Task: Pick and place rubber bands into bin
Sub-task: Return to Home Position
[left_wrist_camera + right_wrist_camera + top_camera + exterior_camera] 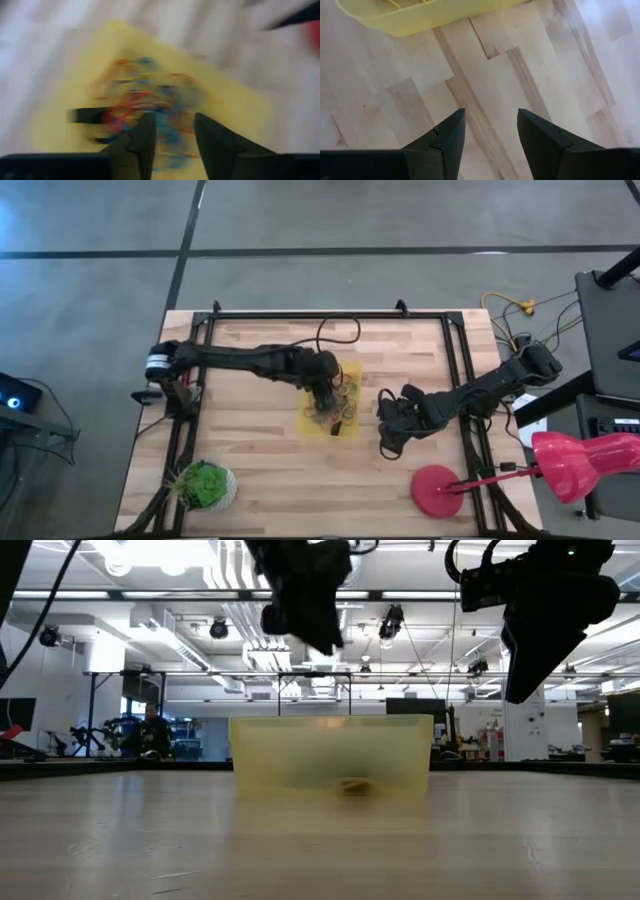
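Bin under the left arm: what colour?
The bin is translucent yellow, clearest in the low view.

Ceiling lights [150, 552] glaring in low view, silhouetting both arms [300, 590]. Left wrist view smearing: shallow yellow plastic bin [235, 115], coloured rubber bands [145, 97] beyond the jaws blurring.

This is a robotics lab in an industrial hall: exposed ceiling ducts [255, 625] and strip lights [160, 552] above equipment stands [105, 705], a grey concrete floor [100, 290], and loose cables [515, 307] beside the wooden counter [270, 470].
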Robot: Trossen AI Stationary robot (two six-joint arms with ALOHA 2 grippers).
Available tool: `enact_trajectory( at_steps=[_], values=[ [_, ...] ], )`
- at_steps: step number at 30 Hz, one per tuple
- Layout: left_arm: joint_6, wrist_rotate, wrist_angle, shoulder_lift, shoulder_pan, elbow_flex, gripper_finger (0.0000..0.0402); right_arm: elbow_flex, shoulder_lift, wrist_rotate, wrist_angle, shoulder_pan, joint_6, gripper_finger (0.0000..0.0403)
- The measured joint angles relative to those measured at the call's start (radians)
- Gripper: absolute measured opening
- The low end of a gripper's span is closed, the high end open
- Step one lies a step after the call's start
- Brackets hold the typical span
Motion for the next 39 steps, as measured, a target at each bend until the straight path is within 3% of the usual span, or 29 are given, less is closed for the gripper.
enact_trajectory(
  at_steps=[4, 7, 9, 14, 16, 19, 23, 28, 33, 35, 37, 39],
  values=[
    [-0.040, 0.175, -0.002, -0.031, -0.038, 0.026, 0.0152, 0.025, -0.001, -0.003, 0.004, -0.005, -0.060, 0.0166],
    [-0.143, 0.197, 0.003, -0.094, -0.076, 0.036, 0.0162, 0.088, -0.019, -0.020, 0.014, -0.035, -0.177, 0.0166],
    [-0.157, 0.189, 0.004, -0.162, -0.106, 0.040, 0.0164, 0.113, -0.046, -0.088, 0.042, -0.082, -0.274, 0.0166],
    [-0.159, -0.125, 0.072, -0.343, -0.215, -0.041, 0.0164, 0.014, -0.191, -0.318, 0.189, -0.235, -0.477, 0.0164],
    [-0.165, -0.168, 0.130, -0.407, -0.244, -0.117, 0.0164, -0.052, -0.264, -0.344, 0.190, -0.310, -0.477, 0.0160],
    [-0.163, -0.168, 0.308, -0.503, -0.265, -0.284, 0.0164, -0.118, -0.373, -0.336, 0.195, -0.400, -0.485, 0.0153],
    [-0.182, -0.087, 0.473, -0.609, -0.266, -0.525, 0.0164, -0.146, -0.477, -0.320, 0.214, -0.453, -0.549, 0.0145],
    [-0.216, -0.083, 0.527, -0.784, -0.262, -0.759, 0.0164, -0.144, -0.562, -0.113, 0.161, -0.468, -0.604, 0.0141],
    [-0.506, -0.080, 0.638, -0.932, -0.268, -0.893, 0.0164, -0.088, -0.616, -0.068, 0.133, -0.468, -0.343, 0.0144],
    [-0.361, -0.062, 0.827, -0.964, -0.278, -0.946, 0.0164, -0.067, -0.633, -0.069, 0.138, -0.467, -0.275, 0.0146],
    [-0.141, 0.026, 1.032, -0.978, -0.280, -1.004, 0.0164, -0.048, -0.645, -0.098, 0.163, -0.458, -0.323, 0.0146],
    [-0.066, 0.101, 1.179, -1.000, -0.252, -1.058, 0.0164, -0.046, -0.662, -0.194, 0.216, -0.456, -0.395, 0.0146]
  ],
)
